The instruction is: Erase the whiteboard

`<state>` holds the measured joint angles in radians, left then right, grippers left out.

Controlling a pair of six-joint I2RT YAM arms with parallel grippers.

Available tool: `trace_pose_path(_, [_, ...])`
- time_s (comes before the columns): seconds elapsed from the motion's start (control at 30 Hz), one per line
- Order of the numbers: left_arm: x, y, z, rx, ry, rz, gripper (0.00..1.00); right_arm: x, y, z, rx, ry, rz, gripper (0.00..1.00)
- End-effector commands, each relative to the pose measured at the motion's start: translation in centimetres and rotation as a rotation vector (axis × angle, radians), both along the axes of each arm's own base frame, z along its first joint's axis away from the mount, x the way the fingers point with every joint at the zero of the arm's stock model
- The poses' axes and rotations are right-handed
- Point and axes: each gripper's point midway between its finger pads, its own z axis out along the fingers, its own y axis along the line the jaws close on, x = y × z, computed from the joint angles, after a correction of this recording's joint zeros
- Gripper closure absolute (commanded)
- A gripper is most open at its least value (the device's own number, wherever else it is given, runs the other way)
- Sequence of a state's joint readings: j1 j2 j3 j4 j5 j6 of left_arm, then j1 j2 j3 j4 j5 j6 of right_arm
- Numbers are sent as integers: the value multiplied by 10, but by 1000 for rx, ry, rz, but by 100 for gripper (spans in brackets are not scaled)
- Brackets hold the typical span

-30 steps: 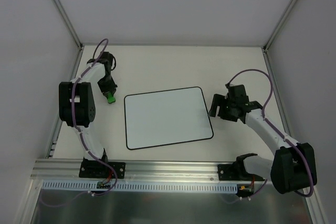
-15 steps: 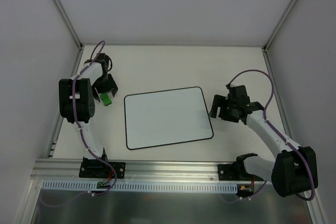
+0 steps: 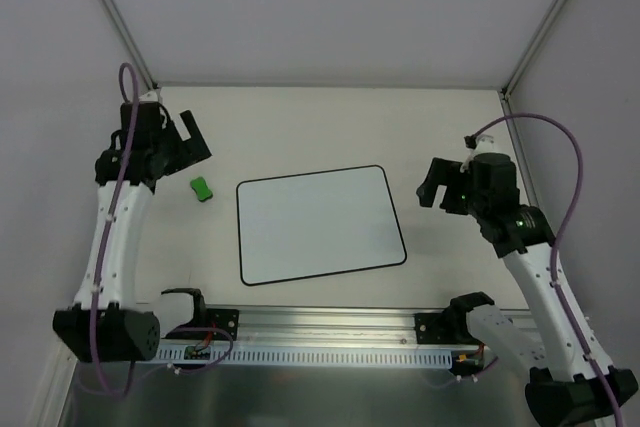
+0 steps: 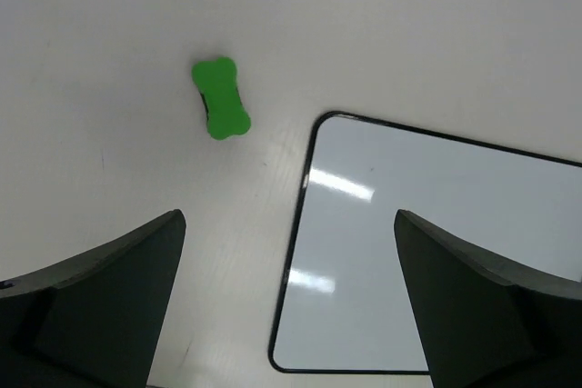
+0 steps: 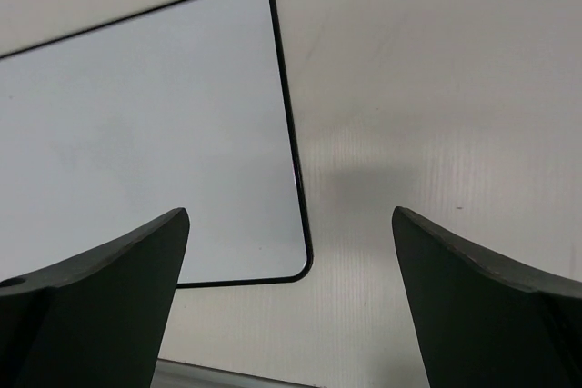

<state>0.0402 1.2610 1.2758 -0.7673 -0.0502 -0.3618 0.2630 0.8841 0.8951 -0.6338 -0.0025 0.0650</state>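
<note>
**Top external, left wrist, right wrist: whiteboard and surroundings**

1. Whiteboard point(image 3: 320, 224). Flat on the counter point(image 3: 300, 122), roughly mid-surface, turned slightly off square. White face, thin black border, rounded corners. Blank in the top external view. Seen in the left wrist view point(image 4: 436, 252) with two pale glare streaks near one rounded corner. Seen in the right wrist view point(image 5: 145, 134) with the face equally unmarked and two rounded corners in frame.

2. Green eraser point(image 3: 201, 188). Small, bone-shaped, lying on the counter left of the whiteboard's far-left corner, near it but apart. Touched by neither arm. Seen in the left wrist view point(image 4: 220, 98) beyond that same corner, with a dark strip along one side.

3. Left end effector point(image 3: 193, 139). Held above the counter, left of and farther back than the whiteboard's far-left corner, beyond the eraser. Fingers spread wide, gripping nothing. In its own camera point(image 4: 289, 224), counter and the whiteboard's border visible in the gap.

4. Right end effector point(image 3: 428, 185). Held above the counter just off the whiteboard's right edge, toward the far-right corner. Fingers spread wide, gripping nothing. In its own camera point(image 5: 291, 215), whiteboard corner and bare counter visible in the gap.

5. Metal rail point(image 3: 330, 322). Running along the near side of the whiteboard, both arm bases bolted to it.
</note>
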Motion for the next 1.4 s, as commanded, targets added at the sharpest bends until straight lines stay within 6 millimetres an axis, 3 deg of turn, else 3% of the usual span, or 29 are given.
trace_pose_path(0.0, [-43, -13, 47, 10, -166, -121, 1, -13, -29, 61, -91, -168, -50, 1])
trace_pose_path(0.07, [-68, -11, 78, 48, -291, -128, 1, -26, -42, 85, -113, -245, -80, 1])
trace_pose_path(0.17, [-100, -11, 108, 79, -430, -132, 1, -46, -55, 127, -117, -366, -112, 1])
trace_pose_path(0.3, [-136, -12, 134, 103, -570, -136, 1, -75, -67, 171, -102, -534, -130, 1])
trace_pose_path(0.47, [-174, -14, 158, 125, -694, -143, 1, -113, -84, 203, -115, -700, -155, 1])
trace_pose_path(0.57, [-199, -19, 170, 115, -780, -150, 1, -133, -95, 204, -129, -737, -179, 1])
trace_pose_path(0.7, [-212, -23, 169, 105, -810, -164, 1, -147, -100, 201, -133, -769, -188, 1])
trace_pose_path(0.93, [-213, -19, 153, 64, -780, -109, 1, -155, -101, 195, -121, -784, -183, 1])
trace_pose_path(1.37, [-212, -23, 147, 43, -755, -122, 1, -149, -96, 191, -121, -761, -163, 1])
